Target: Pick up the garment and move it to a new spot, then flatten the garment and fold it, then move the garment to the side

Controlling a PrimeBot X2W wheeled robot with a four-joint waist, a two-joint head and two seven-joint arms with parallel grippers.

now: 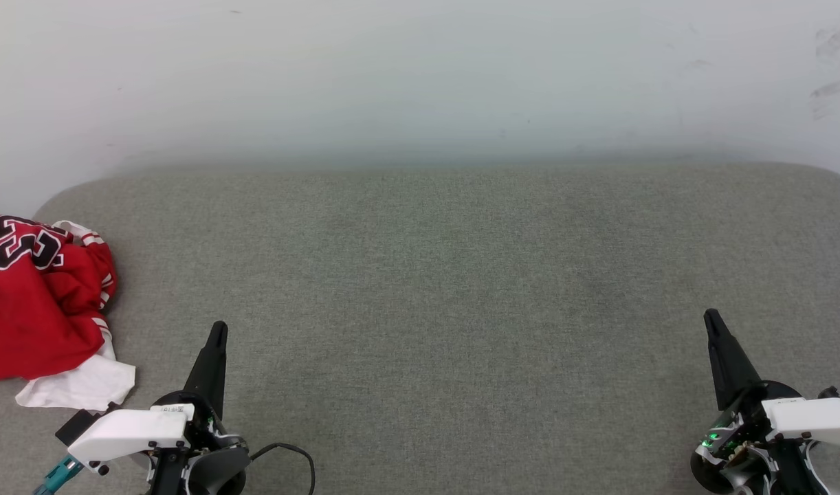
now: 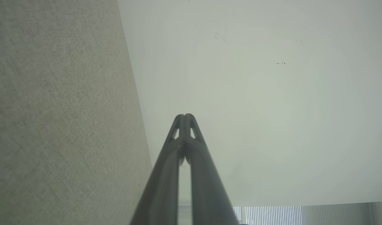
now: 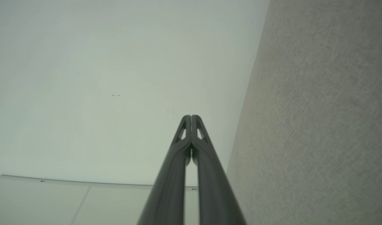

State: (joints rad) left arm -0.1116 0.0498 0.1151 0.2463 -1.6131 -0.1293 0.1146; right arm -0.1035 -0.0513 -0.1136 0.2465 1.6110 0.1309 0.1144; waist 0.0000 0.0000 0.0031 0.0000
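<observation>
See garment (image 1: 42,302) bunched at far-left edge of grey pad (image 1: 427,309), near left gripper (image 1: 218,330). Read it and right gripper (image 1: 713,317) as fingers pressed together, holding nothing. Could pinch just one thin layer, or shove heap off pad edge

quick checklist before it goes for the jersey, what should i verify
1. garment located: ok, crumpled at the left end of the grey surface.
2. whole garment in head view: not ok, cut by the left edge.
3. left gripper empty: ok.
4. left gripper open to grasp: not ok, fingers together.
5. right gripper empty and apart from garment: ok.
</observation>
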